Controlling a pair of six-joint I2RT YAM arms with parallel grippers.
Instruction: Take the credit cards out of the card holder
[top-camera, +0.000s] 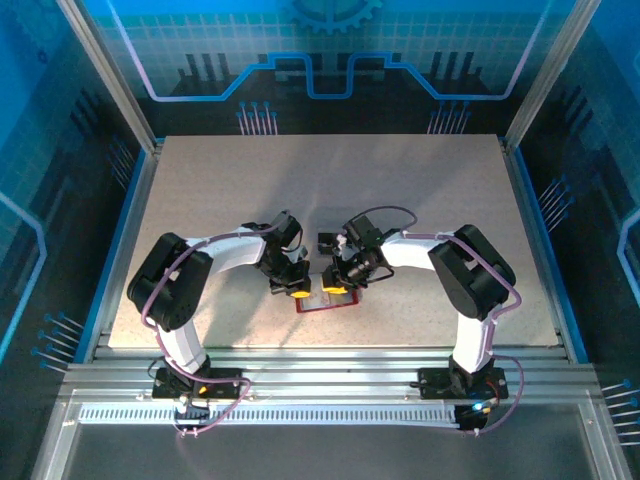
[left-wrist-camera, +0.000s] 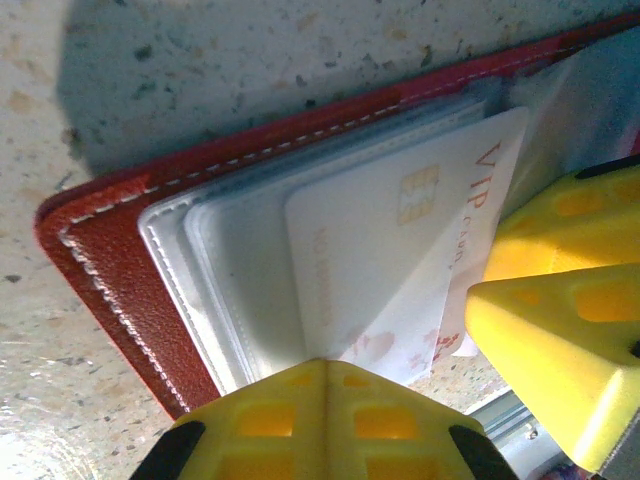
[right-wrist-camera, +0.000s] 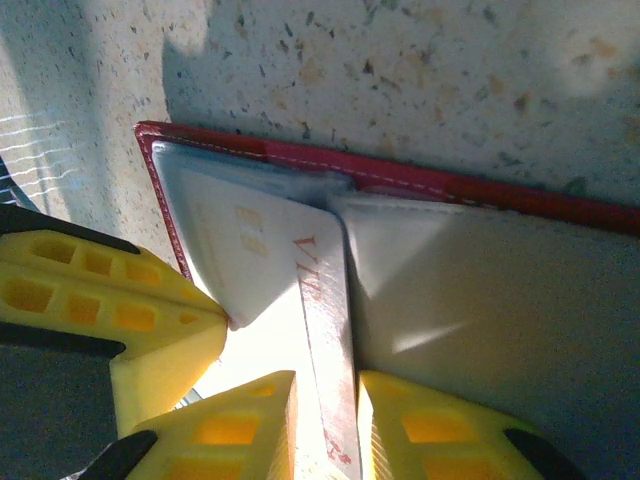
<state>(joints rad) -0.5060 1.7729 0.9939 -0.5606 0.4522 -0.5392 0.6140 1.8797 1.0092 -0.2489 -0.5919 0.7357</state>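
Your right pincer (right-wrist-camera: 328, 405) stands part open around the pale VIP card (left-wrist-camera: 400, 230); your left pincer (left-wrist-camera: 325, 415), pressed together, seems to pin the red card holder (left-wrist-camera: 110, 255). Next, grip the card and slide it free.

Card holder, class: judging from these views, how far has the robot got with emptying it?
Done: the card holder lies open on the table. In hand: the right gripper is still part open around the pale VIP card, which sits partly out of its clear sleeve, while the shut left gripper bears on the sleeve edge. Left: drawing that card clear, then any others; whether the sleeves hold more cannot be told.
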